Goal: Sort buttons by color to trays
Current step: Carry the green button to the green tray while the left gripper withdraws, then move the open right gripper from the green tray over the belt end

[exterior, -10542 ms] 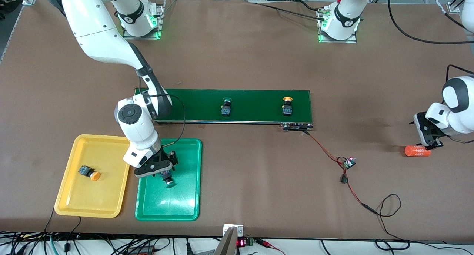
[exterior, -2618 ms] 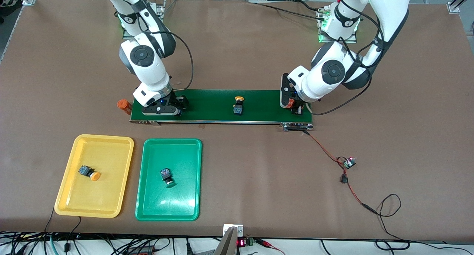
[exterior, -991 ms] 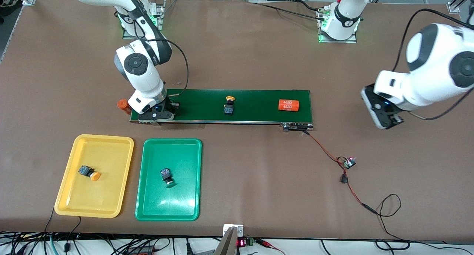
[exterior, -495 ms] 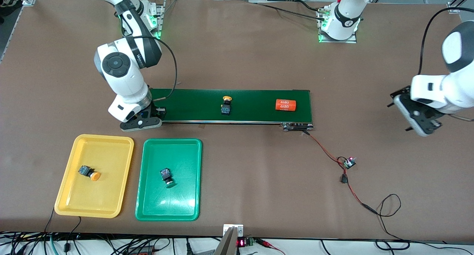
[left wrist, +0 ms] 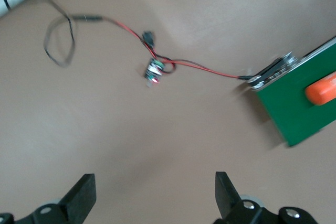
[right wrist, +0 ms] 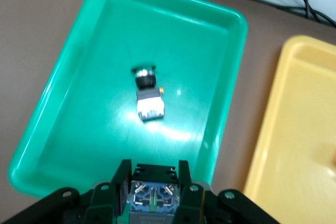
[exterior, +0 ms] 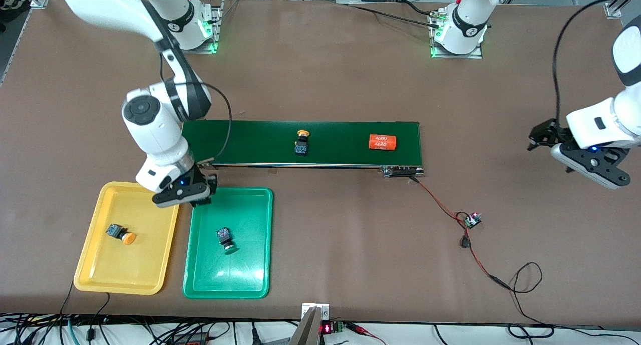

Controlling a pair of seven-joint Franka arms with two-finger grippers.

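Right end effector (right wrist: 153, 192) clamps button (right wrist: 152, 199) over green tray (right wrist: 231, 77) edge; shift inward, clear of resting green button (right wrist: 148, 92), lower, release. Left end effector (left wrist: 152, 203) open, moves above counter (exterior: 350, 245).

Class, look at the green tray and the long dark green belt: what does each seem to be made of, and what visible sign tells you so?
Green tray: probably moulded plastic with a glossy finish; it shows bright highlights on its floor, rounded corners and a smooth raised rim.
Dark green belt: likely a matte rubbery or coated-fabric sheet; it looks flat and even with no glare, though the look leaves the exact material open.
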